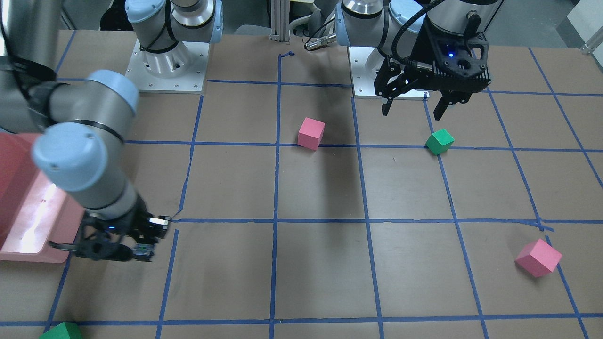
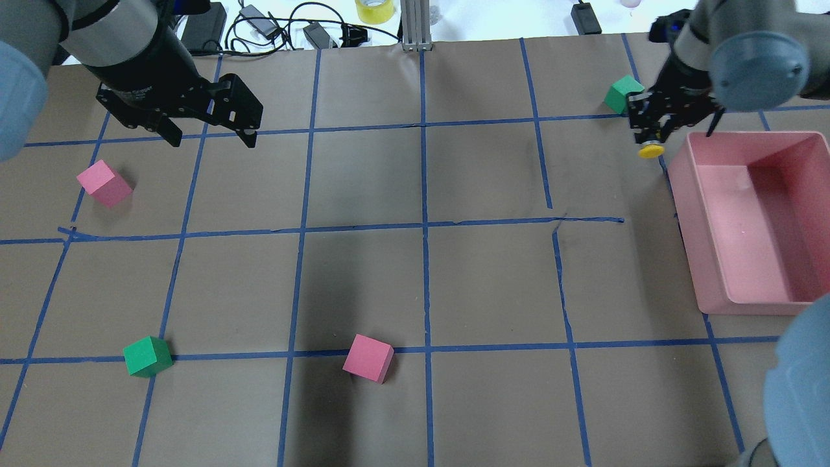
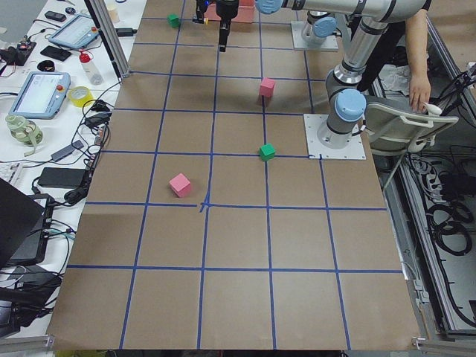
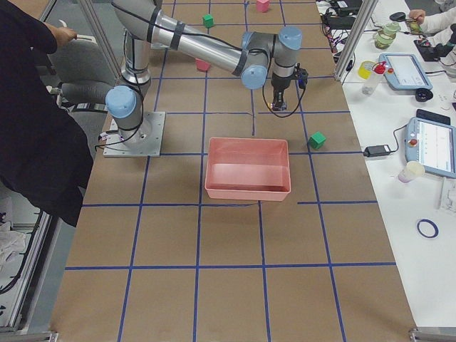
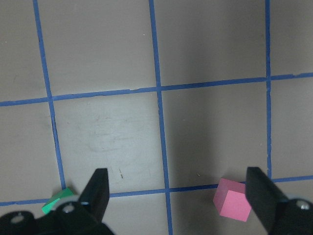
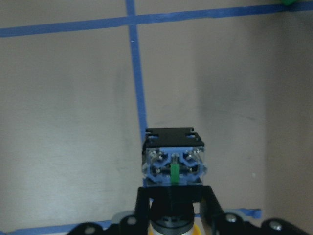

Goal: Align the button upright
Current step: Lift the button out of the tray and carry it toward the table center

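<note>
The button is held in my right gripper (image 2: 653, 133), next to the far corner of the pink bin. Its yellow cap (image 2: 650, 151) sticks out below the fingers in the overhead view. In the right wrist view its blocky base (image 6: 173, 159) points sideways, toward the top of the picture, and the fingers close on its black collar. The front view shows the same gripper (image 1: 141, 238) low over the table. My left gripper (image 2: 211, 135) is open and empty, hanging above the table; in its wrist view a pink cube shows between its fingers (image 5: 98, 188).
A pink bin (image 2: 746, 299) stands just beside the right gripper. A green cube (image 2: 624, 93) lies right behind that gripper. Pink cubes (image 2: 104, 183) (image 2: 367, 357) and a green cube (image 2: 147, 356) lie on the blue-taped grid.
</note>
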{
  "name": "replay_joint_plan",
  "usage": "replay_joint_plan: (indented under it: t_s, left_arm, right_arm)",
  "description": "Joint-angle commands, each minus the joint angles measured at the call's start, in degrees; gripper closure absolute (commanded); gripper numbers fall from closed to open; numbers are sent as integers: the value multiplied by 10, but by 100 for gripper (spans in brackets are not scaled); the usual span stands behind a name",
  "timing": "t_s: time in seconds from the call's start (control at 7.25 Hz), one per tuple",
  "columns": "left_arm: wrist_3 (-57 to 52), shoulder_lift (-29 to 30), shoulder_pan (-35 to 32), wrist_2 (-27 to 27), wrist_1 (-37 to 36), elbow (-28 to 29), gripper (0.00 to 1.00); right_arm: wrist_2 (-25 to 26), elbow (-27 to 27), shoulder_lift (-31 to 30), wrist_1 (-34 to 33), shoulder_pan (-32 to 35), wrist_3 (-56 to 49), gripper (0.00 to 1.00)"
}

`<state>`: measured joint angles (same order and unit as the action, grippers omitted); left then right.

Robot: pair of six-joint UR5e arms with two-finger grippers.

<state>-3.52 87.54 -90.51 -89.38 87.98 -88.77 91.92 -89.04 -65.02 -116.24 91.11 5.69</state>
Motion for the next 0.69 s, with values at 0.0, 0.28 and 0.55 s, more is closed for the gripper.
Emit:
replay_joint_plan:
  t_s: [0.0,0.28,0.55]
  left_arm:
    - [-1,0,0,-2,0,0,0]
    - [0,2,-2,-9,-10,1,0]
    - [3,10,1,-9,-33,2,0]
  right_arm:
    - [-1,68,76,-13,91,105,100]
    - [-3,116,130,-14,137,167,100]
    - [-19,124,143,-16,160,202,100]
